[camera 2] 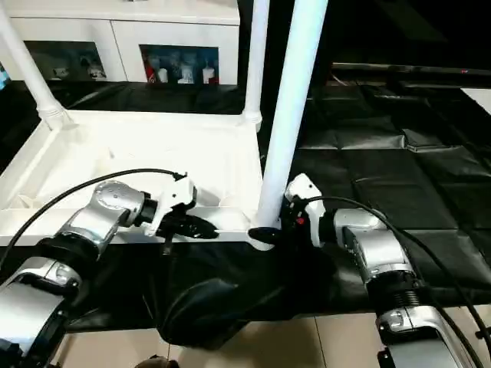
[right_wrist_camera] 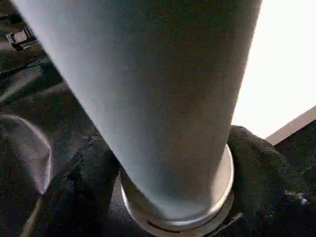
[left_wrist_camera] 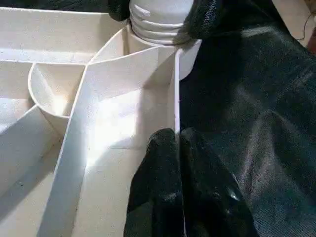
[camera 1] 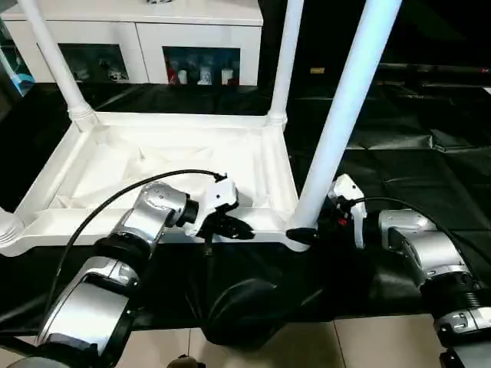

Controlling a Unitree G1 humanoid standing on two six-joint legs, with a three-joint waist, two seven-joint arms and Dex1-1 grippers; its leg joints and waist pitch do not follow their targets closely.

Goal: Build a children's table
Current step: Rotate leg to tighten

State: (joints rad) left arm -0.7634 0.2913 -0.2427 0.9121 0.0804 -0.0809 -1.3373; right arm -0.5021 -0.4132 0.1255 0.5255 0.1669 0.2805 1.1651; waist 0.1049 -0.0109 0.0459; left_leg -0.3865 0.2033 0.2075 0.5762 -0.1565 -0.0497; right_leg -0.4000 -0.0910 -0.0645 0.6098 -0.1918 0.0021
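The white tabletop (camera 1: 153,165) lies upside down on a black-covered surface, ribbed underside up. White legs stand in its far left (camera 1: 54,61), far right (camera 1: 288,61) and near right (camera 1: 345,107) corner sockets. My left gripper (camera 1: 238,228) is at the near rim. In the left wrist view its fingers (left_wrist_camera: 158,163) pinch that thin rim wall, shut on it. My right gripper (camera 1: 311,228) is at the foot of the near right leg (right_wrist_camera: 163,98). Its black fingers (right_wrist_camera: 266,173) hug the leg on both sides just above the collar.
A white cabinet with glass doors (camera 1: 153,38) stands behind the tabletop. Black sheeting (camera 1: 414,169) covers the surface to the right. A dark rounded bundle (camera 1: 245,310) hangs at the near edge between my arms, above the pale tiled floor (camera 1: 368,341).
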